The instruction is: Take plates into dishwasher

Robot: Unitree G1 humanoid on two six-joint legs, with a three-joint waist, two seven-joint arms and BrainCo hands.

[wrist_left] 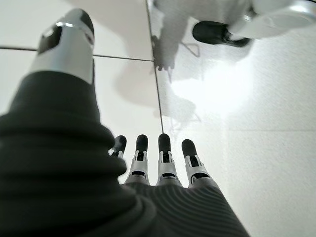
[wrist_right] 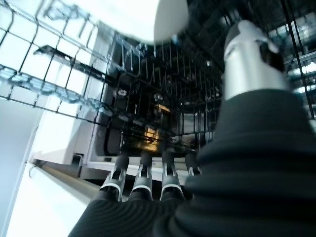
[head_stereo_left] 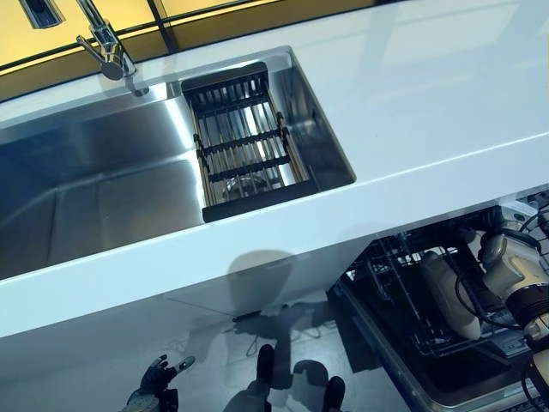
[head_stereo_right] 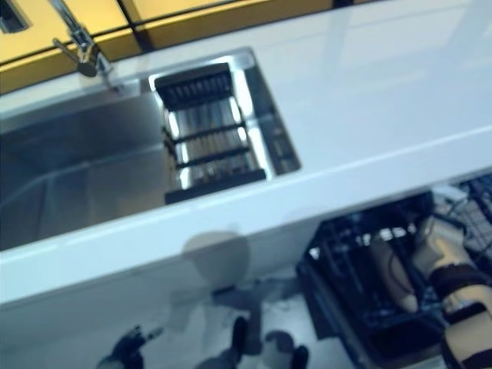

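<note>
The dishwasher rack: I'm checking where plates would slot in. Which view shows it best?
The right wrist view: the dishwasher rack fills it from close up, wires and tines visible past the open right hand. Both eye views catch only a corner of it under the counter. The left wrist view shows none, just cabinet front, floor and my foot.

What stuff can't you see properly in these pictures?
- Right robot hand: in both eye views it is hidden behind its own arm down in the dishwasher rack.
- Plate: its lower part sits behind the rack wires, and in the right wrist view the top edge cuts it off.
- Sink: its left part is cut off by the eye view edge.
- Left robot hand: empty, low over the floor.
</note>
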